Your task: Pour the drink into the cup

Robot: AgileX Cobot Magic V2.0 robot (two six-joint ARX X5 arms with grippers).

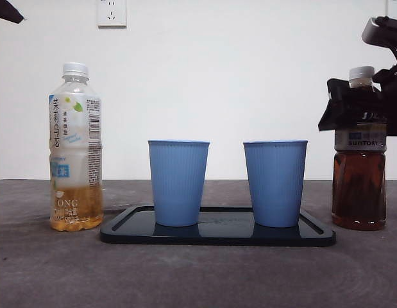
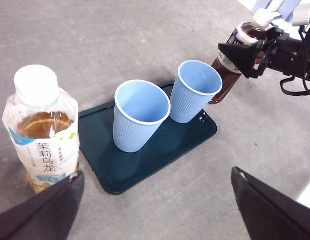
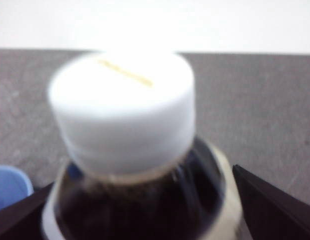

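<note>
While capped: dark brown plastic tea bottle [image 1: 359,186], neck hidden by right gripper [image 1: 362,106] open around it.
Left gripper [image 2: 155,210]: jaws spread, empty.

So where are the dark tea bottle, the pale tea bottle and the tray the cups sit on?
Dark tea bottle [image 1: 358,192], front view, on its brown lower body.
Pale tea bottle [image 1: 75,138], front view, on its label.
Tray [image 2: 160,150], left wrist view, on its bare floor beside the cups.

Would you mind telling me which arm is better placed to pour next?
The right. Its gripper is already around the dark bottle beside the tray, while the left gripper hangs open, holding nothing.
</note>
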